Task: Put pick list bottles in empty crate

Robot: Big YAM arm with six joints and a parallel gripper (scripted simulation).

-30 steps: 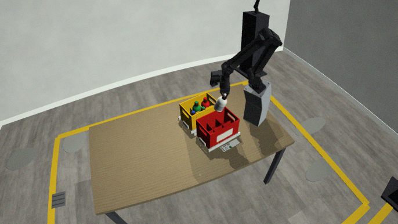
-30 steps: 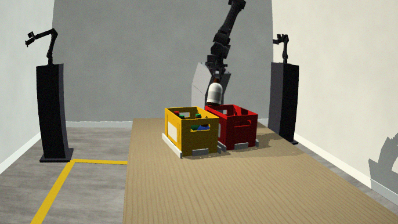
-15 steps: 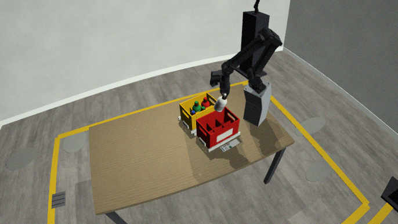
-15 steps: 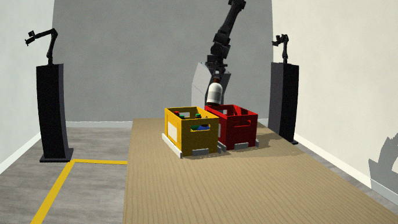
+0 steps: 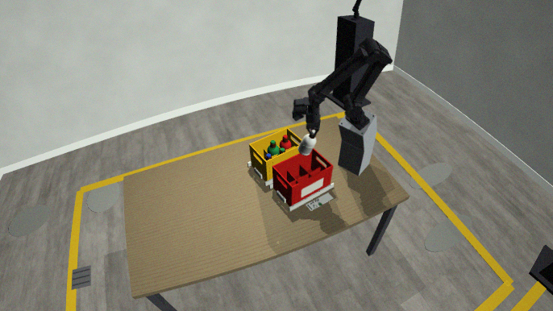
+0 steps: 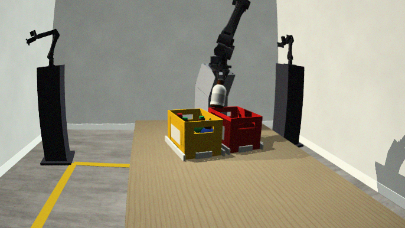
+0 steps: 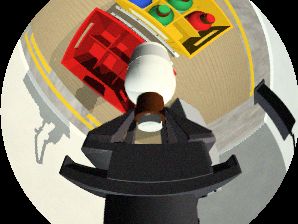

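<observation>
Clearly, in the top view, the gripper (image 5: 313, 133) (image 6: 220, 81) (image 7: 150, 117) was closed around the neck of a white bottle (image 5: 308, 145) (image 6: 218, 94) (image 7: 150, 82). The bottle was hanging under the hand, its body lower than the fingers, near the rim of the red crate (image 5: 290, 191) (image 6: 242, 140) (image 7: 80, 36). Inside this crate I could see dividers. The yellow crate (image 5: 259, 169) (image 6: 206, 145) (image 7: 192, 50) stood just beside it on the table (image 5: 193, 217) (image 6: 236, 192) (image 7: 210, 75), with a green bottle (image 5: 273, 148) (image 7: 162, 16), a red bottle (image 5: 285, 143) (image 7: 201, 21) and a blue bottle (image 5: 268, 156) in it. The pick list (image 5: 320, 201) lay near the red crate, but its lines were too small for reading.

In the exterior view, the bottle was directly below the gripper, almost upright, with its bottom near the height of the crate rims. Both crates were standing level.

In the wrist view, the brown neck was between the two fingers, and the white body stretched away from the hand, covering part of the red crate's edge. From this view alone, I could not tell how high the bottle was above the crate.

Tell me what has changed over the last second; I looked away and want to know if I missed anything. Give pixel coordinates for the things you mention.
Nothing visibly changed. The gripper (image 5: 313, 133) (image 6: 220, 81) (image 7: 150, 120) is as it was, with the white bottle (image 5: 307, 145) (image 6: 218, 95) (image 7: 150, 80) in its grip, and the red crate (image 5: 287, 185) (image 6: 246, 137) (image 7: 80, 55) and yellow crate (image 5: 258, 163) (image 6: 189, 142) (image 7: 200, 48) stand where they stood.
</observation>
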